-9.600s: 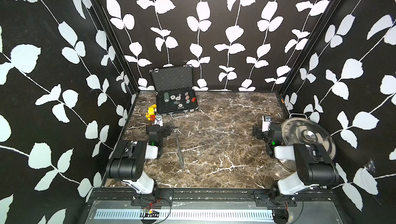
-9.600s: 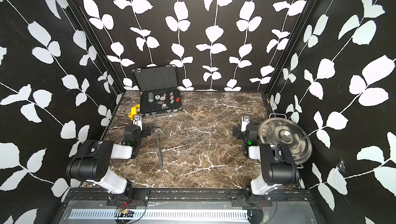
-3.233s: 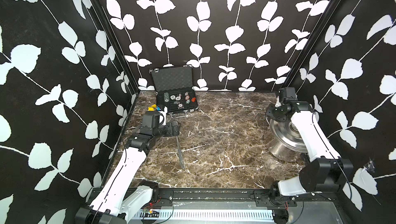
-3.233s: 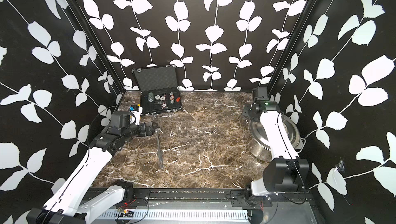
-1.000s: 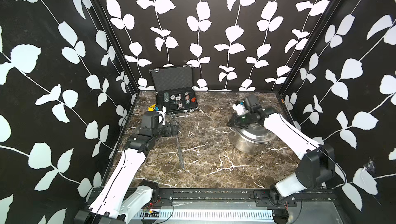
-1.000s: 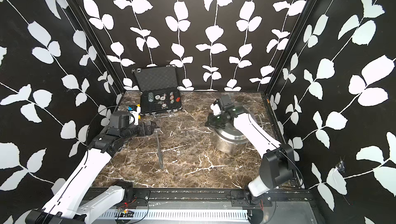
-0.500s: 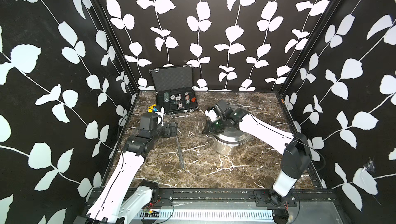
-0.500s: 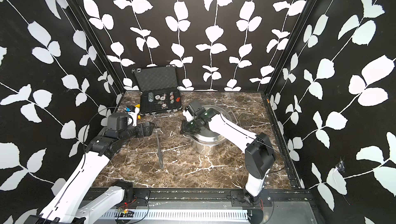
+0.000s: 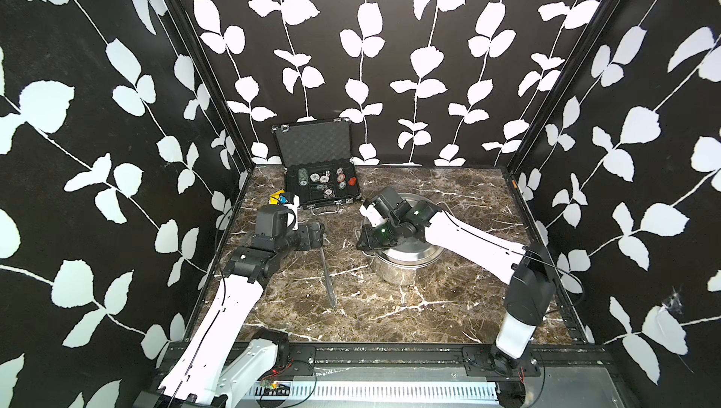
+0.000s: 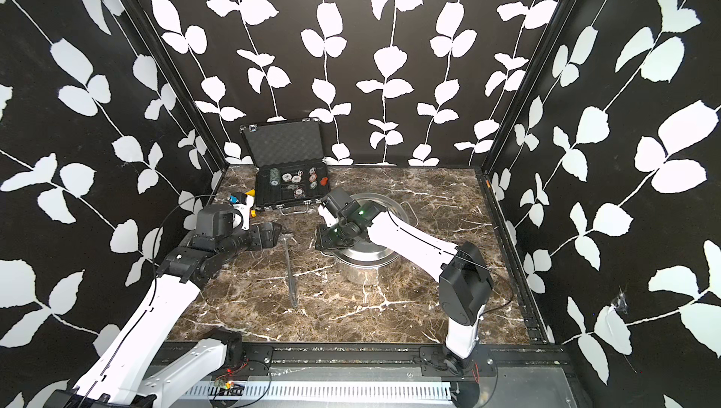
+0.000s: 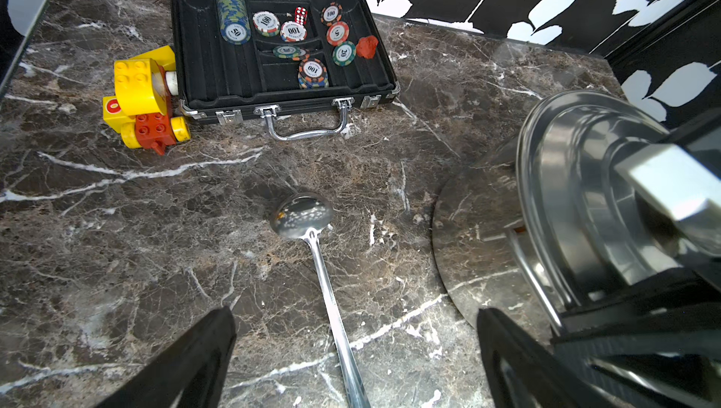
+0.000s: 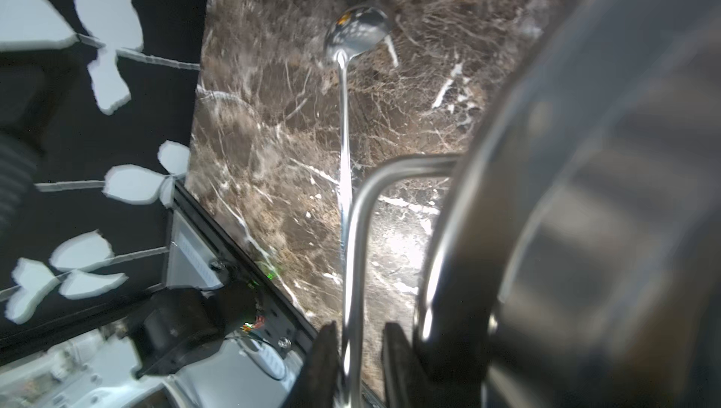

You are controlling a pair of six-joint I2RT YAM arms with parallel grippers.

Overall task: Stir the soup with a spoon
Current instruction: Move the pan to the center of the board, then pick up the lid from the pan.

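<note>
Spoon [image 11: 324, 269] lay flat on the surface [image 9: 448, 300], bowl rearward, handle running frontward; your left tool [image 11: 353, 313], nearer, hung astride it, wide open, empty; right tool [image 12: 357, 332] straddled the pot [image 9: 405, 265] handle; grip unclear.

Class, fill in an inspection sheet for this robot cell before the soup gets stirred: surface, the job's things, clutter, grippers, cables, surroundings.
surface: brown marble tabletop, no spills seen.
job's things: spoon lies flat, bowl toward the back; steel pot stands apart from it, lid on, contents hidden.
clutter: open case of poker chips at the back; toy bricks beside it.
grippers: left gripper open over the spoon; right gripper jaws slightly apart around the pot's side handle.
cables: thin black lead loops beside the left arm, clear of the spoon.
surroundings: black walls with white leaves; nothing else seen.
</note>
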